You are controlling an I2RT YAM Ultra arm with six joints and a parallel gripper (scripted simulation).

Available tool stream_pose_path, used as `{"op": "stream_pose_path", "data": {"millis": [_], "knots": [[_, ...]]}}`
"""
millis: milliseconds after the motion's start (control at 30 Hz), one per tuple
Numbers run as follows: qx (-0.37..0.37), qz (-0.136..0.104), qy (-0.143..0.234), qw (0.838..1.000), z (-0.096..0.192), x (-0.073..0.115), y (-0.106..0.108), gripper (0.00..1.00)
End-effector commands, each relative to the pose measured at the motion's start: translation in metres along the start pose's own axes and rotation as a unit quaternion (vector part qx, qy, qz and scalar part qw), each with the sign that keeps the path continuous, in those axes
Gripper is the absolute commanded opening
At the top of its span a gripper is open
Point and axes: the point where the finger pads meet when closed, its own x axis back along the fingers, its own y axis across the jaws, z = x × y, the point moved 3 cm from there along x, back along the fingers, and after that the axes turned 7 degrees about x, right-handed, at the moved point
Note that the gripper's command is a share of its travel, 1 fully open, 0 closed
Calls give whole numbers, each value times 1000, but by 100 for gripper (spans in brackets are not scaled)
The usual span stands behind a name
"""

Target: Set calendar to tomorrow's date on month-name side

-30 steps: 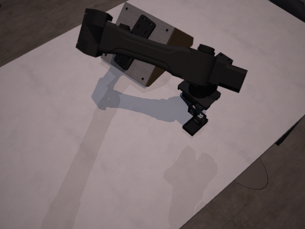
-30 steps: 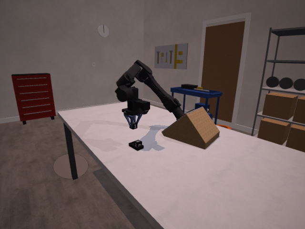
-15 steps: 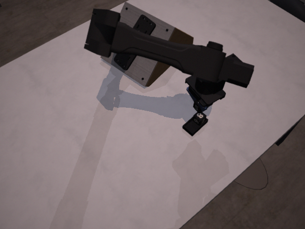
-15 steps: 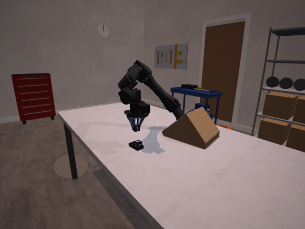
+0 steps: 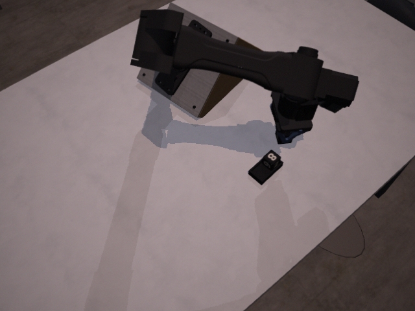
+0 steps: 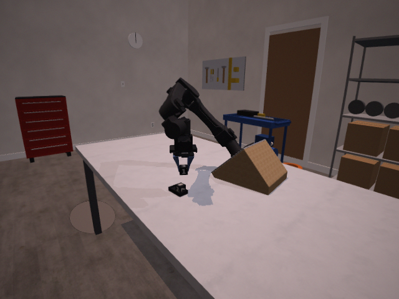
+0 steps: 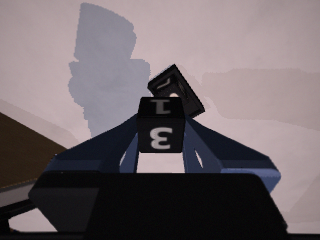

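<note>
The black calendar tray [image 5: 265, 169] lies flat on the white table, with one black cube [image 5: 271, 158] in its far end showing an 8 on top. It also shows in the exterior view [image 6: 177, 189] and in the wrist view [image 7: 176, 91]. My gripper [image 7: 160, 120] is shut on the other black cube [image 7: 161, 125], which shows a 3 toward the wrist camera and a 1 on the face above it. In the exterior view the held cube [image 6: 183, 170] hangs above the table, a little beyond the tray and clear of it, showing a 1.
The arm's wedge-shaped base block [image 6: 252, 167] stands on the table behind the tray. The table's edge [image 5: 321, 241] runs well clear of the tray. A red drawer cabinet [image 6: 43, 125] and shelves [image 6: 370, 122] stand off the table.
</note>
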Motion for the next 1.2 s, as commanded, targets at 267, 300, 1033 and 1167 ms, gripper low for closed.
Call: {"op": "stream_pose_path", "data": {"millis": [267,300,1033,1167], "knots": [[-212,6,-16,977,-28,9,14,27],[-220,6,-16,975,-29,9,14,27],[-436,3,-16,900,-59,5,38,27],[-436,3,-16,900,-59,5,38,27]]}}
